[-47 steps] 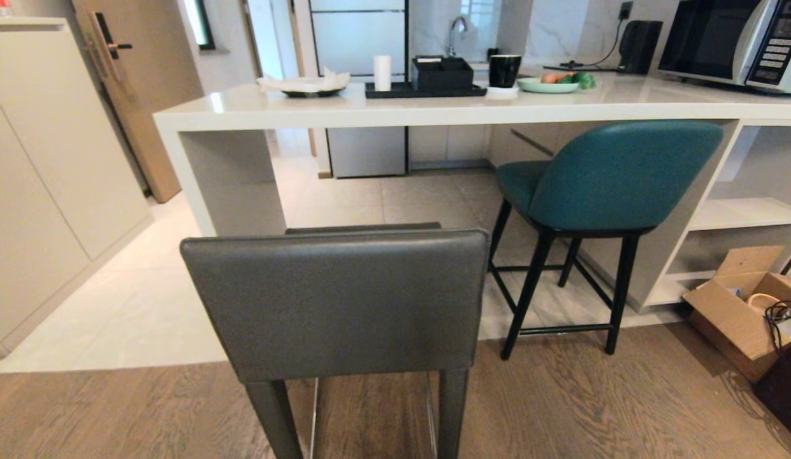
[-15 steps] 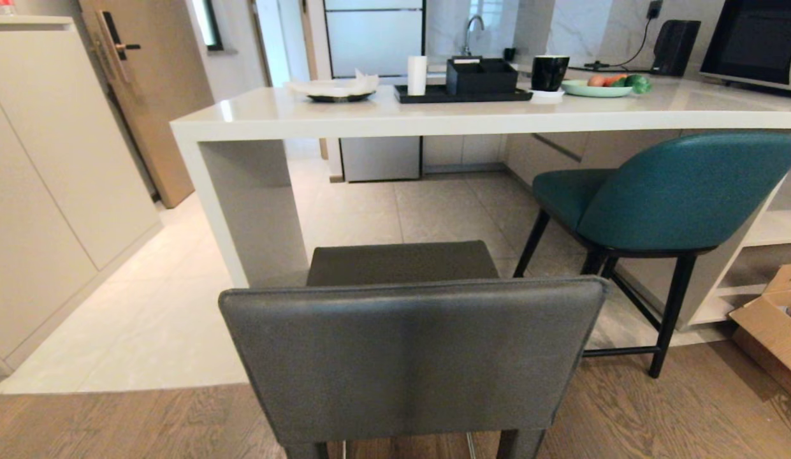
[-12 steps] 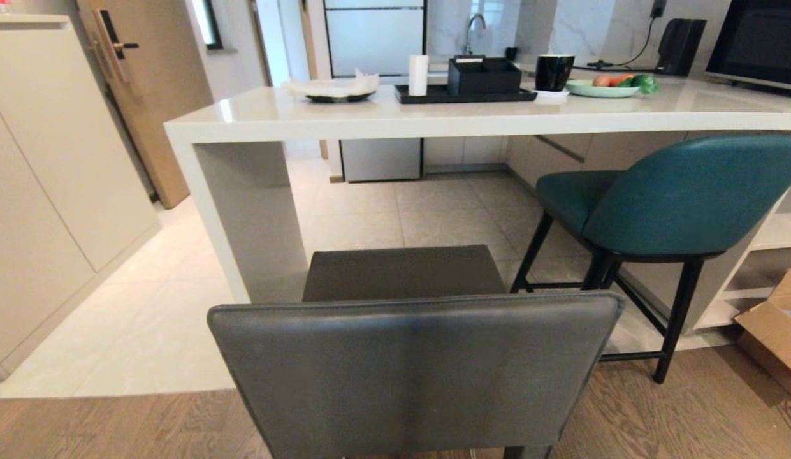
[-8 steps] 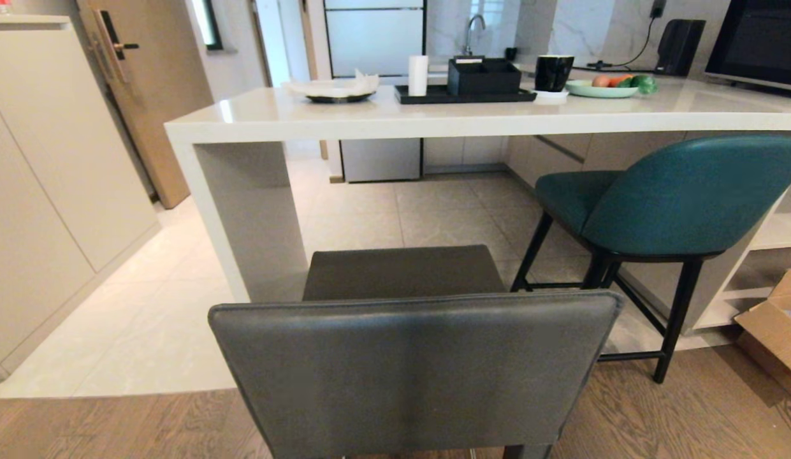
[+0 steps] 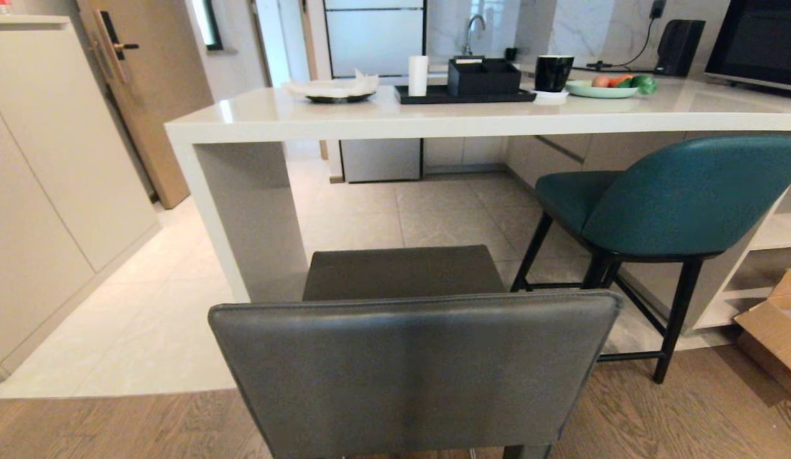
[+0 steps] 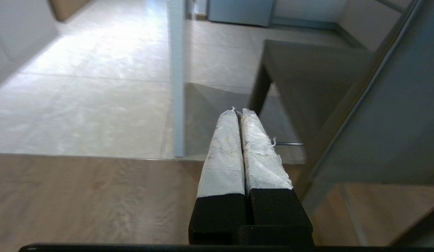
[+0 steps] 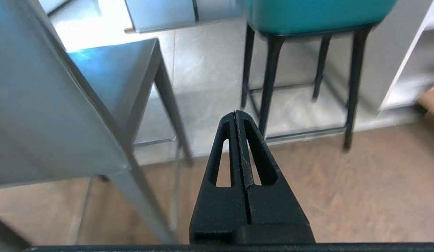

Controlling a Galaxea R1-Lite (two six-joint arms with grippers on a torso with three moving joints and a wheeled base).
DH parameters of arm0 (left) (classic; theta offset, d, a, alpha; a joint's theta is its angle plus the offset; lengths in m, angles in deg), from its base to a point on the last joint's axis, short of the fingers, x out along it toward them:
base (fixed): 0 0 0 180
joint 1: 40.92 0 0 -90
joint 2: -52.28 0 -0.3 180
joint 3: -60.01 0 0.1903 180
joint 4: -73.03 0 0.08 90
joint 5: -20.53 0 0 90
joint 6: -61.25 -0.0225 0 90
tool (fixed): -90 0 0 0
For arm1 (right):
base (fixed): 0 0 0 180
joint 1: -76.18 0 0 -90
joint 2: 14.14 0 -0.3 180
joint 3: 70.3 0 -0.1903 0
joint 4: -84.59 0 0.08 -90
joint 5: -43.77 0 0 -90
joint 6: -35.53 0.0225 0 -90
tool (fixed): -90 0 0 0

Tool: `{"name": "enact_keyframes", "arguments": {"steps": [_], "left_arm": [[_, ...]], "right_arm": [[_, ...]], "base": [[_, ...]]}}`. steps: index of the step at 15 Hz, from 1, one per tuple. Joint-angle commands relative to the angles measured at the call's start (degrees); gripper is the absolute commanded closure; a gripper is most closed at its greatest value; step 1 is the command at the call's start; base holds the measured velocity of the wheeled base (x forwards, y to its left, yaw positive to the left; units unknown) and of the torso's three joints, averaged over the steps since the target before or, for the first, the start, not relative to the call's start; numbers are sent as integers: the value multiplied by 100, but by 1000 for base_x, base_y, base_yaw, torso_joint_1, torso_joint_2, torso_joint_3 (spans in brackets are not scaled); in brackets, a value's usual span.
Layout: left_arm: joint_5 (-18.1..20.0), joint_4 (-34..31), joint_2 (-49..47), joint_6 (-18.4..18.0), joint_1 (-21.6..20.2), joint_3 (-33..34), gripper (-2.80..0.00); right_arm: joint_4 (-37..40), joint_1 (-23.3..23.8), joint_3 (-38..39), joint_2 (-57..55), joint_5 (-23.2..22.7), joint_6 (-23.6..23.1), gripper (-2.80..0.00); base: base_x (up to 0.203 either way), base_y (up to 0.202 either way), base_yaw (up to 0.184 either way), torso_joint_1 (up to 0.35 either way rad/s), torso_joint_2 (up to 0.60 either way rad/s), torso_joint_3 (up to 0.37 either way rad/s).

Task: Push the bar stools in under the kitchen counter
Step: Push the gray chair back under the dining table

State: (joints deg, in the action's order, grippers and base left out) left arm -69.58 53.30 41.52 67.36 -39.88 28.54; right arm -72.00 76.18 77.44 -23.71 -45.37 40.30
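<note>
Stools (image 5: 414,357) in head view; wrists show pincers (image 6: 239,112) pressed together.

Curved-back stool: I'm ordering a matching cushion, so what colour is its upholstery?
Teal, on thin black legs; the curved-back stool shows best in the head view.

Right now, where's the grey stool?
Head view, bottom centre: the grey stool stands nearest the camera, short of the kitchen counter, with the teal stool to its right.
</note>
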Motion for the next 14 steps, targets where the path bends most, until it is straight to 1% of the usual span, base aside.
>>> {"name": "enact_keyframes", "arguments": {"steps": [1, 2, 4, 5, 6, 7, 8, 9, 10, 12, 14], "left_arm": [[4, 757, -1354, 54, 117, -131, 0], [18, 1364, -1960, 70, 180, -119, 0], [117, 2579, -3047, 79, 326, -40, 0], [226, 3136, -3520, 53, 447, 22, 0], [326, 3547, -3944, 27, 614, 75, 0], [396, 3857, -4271, 15, 816, 107, 0], [447, 4192, -4583, 5, 1030, 141, 0], [479, 4473, -4863, -3, 1181, 187, 0], [494, 4704, -5143, -15, 1278, 239, 0], [507, 5384, -5789, -49, 1374, 419, 0], [511, 6233, -6418, -106, 1456, 734, 0]], "right_arm": [[-253, -10, -208, -1361, -17, 80, 0], [-611, -14, -211, -1894, -32, 76, 0], [-1618, -17, -232, -3117, -48, 61, 0], [-2241, -37, -238, -3791, -56, 31, 0], [-2897, -123, -237, -4425, -63, -18, 0], [-3498, -317, -233, -4928, -60, -59, 0], [-4014, -732, -234, -5320, -57, -92, 0], [-4311, -1201, -246, -5517, -51, -113, 0], [-4502, -1549, -271, -5670, -41, -130, 0], [-4669, -2078, -445, -5950, 80, -153, 0], [-4710, -2420, -576, -6200, 375, -152, 0]], "base": [[0, 0, 0, 0, 0, 0], [0, 0, 0, 0, 0, 0], [0, 0, 0, 0, 0, 0], [0, 0, 0, 0, 0, 0], [0, 0, 0, 0, 0, 0], [0, 0, 0, 0, 0, 0], [0, 0, 0, 0, 0, 0], [0, 0, 0, 0, 0, 0], [0, 0, 0, 0, 0, 0], [0, 0, 0, 0, 0, 0], [0, 0, 0, 0, 0, 0]]}}
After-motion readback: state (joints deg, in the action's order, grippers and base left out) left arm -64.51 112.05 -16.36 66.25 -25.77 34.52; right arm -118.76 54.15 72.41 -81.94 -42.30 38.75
